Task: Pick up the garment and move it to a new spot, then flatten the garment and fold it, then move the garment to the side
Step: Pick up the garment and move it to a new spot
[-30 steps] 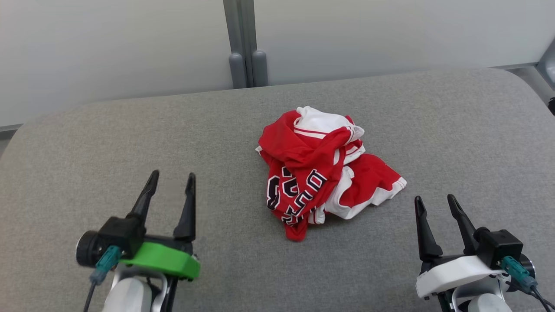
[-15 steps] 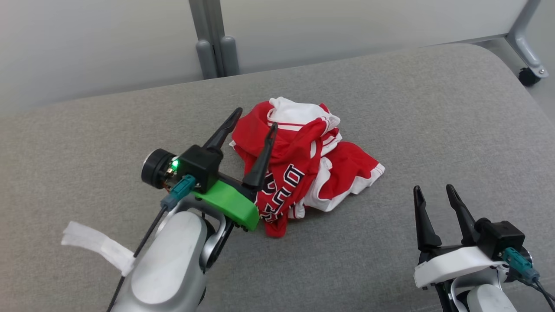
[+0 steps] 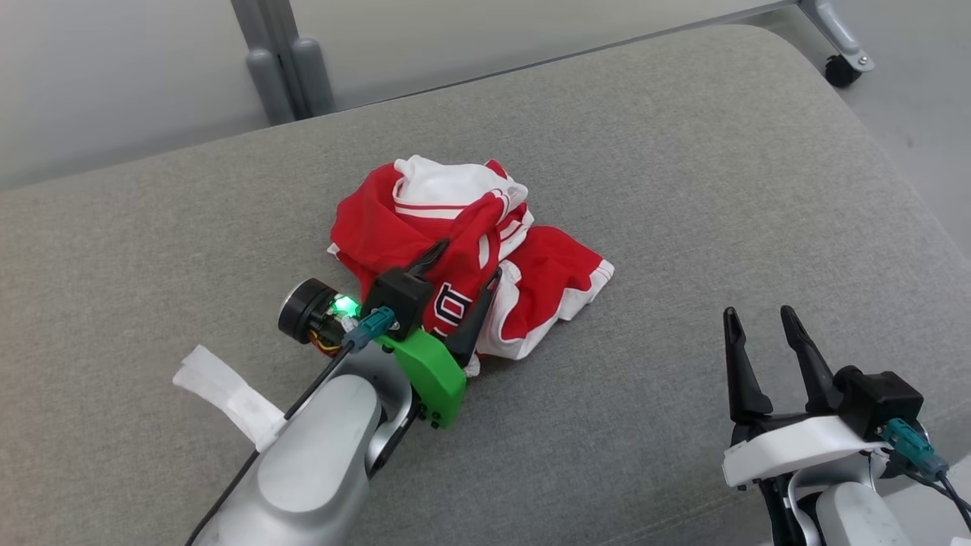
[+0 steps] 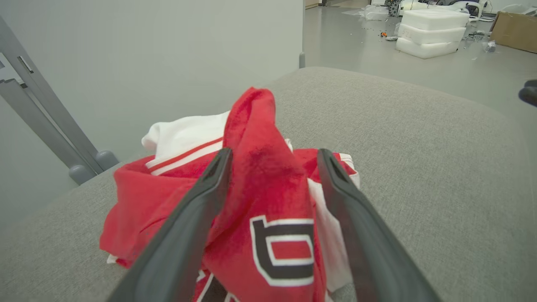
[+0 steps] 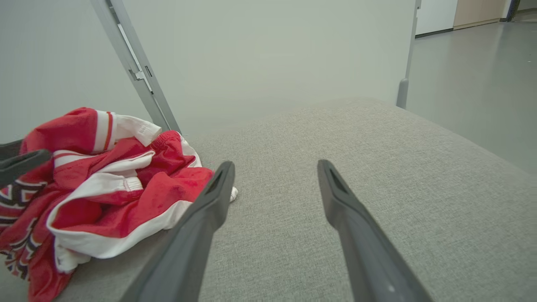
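Note:
The garment (image 3: 447,243) is a crumpled red and white jersey with dark lettering, lying in a heap on the grey cushioned surface (image 3: 683,189). My left gripper (image 3: 466,265) is open and pushed into the heap's near side, one finger on each side of a raised red fold (image 4: 268,176). The garment (image 5: 105,184) also shows at the left of the right wrist view. My right gripper (image 3: 758,315) stands open over bare cushion, well to the right of the heap, with nothing between its fingers (image 5: 218,180).
A grey post (image 3: 277,68) stands behind the cushion against a pale wall. A caster foot (image 3: 842,64) rests on the floor at the far right. The cushion's right edge (image 3: 910,205) drops to the floor. White foam blocks (image 4: 432,31) sit far off.
My left arm has reached forward and right from the lower left until its open fingers straddle a fold of the garment. The head camera has turned, shifting the scene left. The right gripper shifted a little.

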Tool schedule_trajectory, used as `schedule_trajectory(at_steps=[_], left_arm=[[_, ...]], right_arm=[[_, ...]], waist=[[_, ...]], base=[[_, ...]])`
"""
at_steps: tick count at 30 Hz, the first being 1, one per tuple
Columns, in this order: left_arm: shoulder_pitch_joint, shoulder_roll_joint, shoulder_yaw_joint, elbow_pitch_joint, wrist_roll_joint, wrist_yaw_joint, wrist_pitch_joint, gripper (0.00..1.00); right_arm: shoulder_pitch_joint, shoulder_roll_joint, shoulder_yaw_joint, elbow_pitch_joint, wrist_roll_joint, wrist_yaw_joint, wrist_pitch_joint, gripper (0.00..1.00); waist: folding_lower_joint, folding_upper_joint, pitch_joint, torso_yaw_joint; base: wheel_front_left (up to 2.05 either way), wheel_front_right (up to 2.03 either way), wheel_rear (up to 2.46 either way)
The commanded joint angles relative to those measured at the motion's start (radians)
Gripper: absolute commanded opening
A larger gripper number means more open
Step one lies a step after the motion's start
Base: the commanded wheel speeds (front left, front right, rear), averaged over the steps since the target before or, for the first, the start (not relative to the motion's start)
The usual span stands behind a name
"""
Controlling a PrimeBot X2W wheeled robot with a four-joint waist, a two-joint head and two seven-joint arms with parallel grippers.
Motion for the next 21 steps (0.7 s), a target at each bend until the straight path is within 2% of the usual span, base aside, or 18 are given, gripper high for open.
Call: schedule_trajectory(at_steps=[1,5,6,7,13,21], left_arm=[[-0.018,0.011,0.001,0.019,0.002,0.0,-0.007,1.0],[-0.03,0.015,0.002,0.095,-0.001,0.005,-0.017,1.0],[-0.033,0.014,0.004,0.11,-0.007,0.005,-0.026,0.48],[-0.037,0.011,0.006,0.12,-0.008,0.006,-0.033,0.0],[-0.073,0.0,-0.003,0.152,-0.025,0.003,-0.065,0.0],[-0.187,0.001,-0.007,0.102,-0.035,0.0,-0.086,0.0]], right_arm=[[-0.013,-0.001,0.001,-0.002,0.003,0.0,-0.003,1.0],[-0.013,-0.001,0.005,-0.002,0.007,0.0,-0.003,1.0],[-0.012,-0.001,0.004,-0.001,0.006,0.0,-0.003,1.0],[-0.012,-0.001,0.003,-0.002,0.006,0.0,-0.003,1.0],[-0.004,-0.001,0.0,0.002,-0.001,0.0,-0.003,1.0],[0.012,-0.001,0.005,0.009,0.006,0.0,-0.003,1.0]], waist=[[0.0,0.0,0.017,-0.022],[0.0,0.0,0.02,-0.03],[0.0,0.0,0.02,-0.031],[0.0,0.0,0.019,-0.03],[0.0,0.0,0.005,-0.011],[0.0,0.0,-0.026,0.016]], base=[[0.0,0.0,0.0],[0.0,0.0,0.0],[0.0,0.0,0.0],[0.0,0.0,0.0],[0.0,0.0,0.0],[0.0,0.0,0.0]])
